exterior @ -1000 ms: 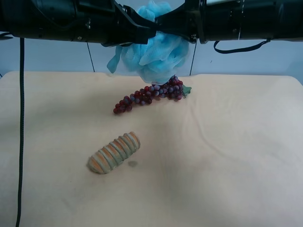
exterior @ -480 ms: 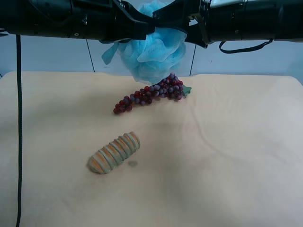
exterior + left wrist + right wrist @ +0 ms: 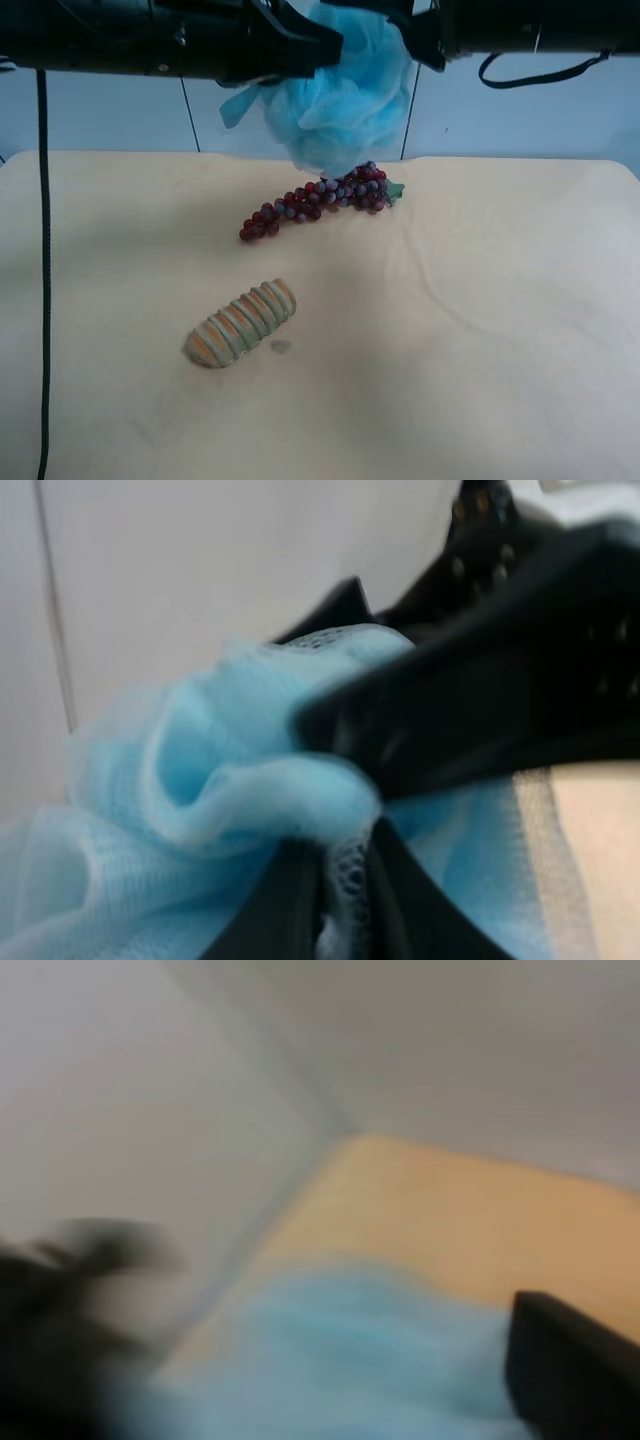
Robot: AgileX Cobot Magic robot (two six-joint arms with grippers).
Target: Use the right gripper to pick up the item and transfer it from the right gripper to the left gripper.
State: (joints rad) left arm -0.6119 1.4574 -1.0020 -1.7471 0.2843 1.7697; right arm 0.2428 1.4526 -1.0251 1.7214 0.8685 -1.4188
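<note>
The light-blue pouf (image 3: 345,100) hangs high above the table's back, between two black arms. The arm at the exterior high view's left, with the long cable, ends in my left gripper (image 3: 335,45). In the left wrist view its jaws (image 3: 345,865) are pinched close together on the pouf's mesh (image 3: 180,780). My right gripper (image 3: 405,25) is just beside the pouf's top at the view's right, and it also shows in the left wrist view (image 3: 480,700). The right wrist view is blurred: one finger (image 3: 570,1370) sits far out beside the pouf (image 3: 340,1360), so the jaws look apart.
A purple-red grape bunch (image 3: 315,205) lies on the tan table (image 3: 500,350) right under the pouf. A ribbed tan-and-orange loaf (image 3: 242,322) lies nearer the front. A thin black cable (image 3: 44,250) hangs down at the view's left.
Both arms rose a little with the pouf between them. The right gripper has drawn back toward the view's right, and the pouf has stayed with the left gripper.
</note>
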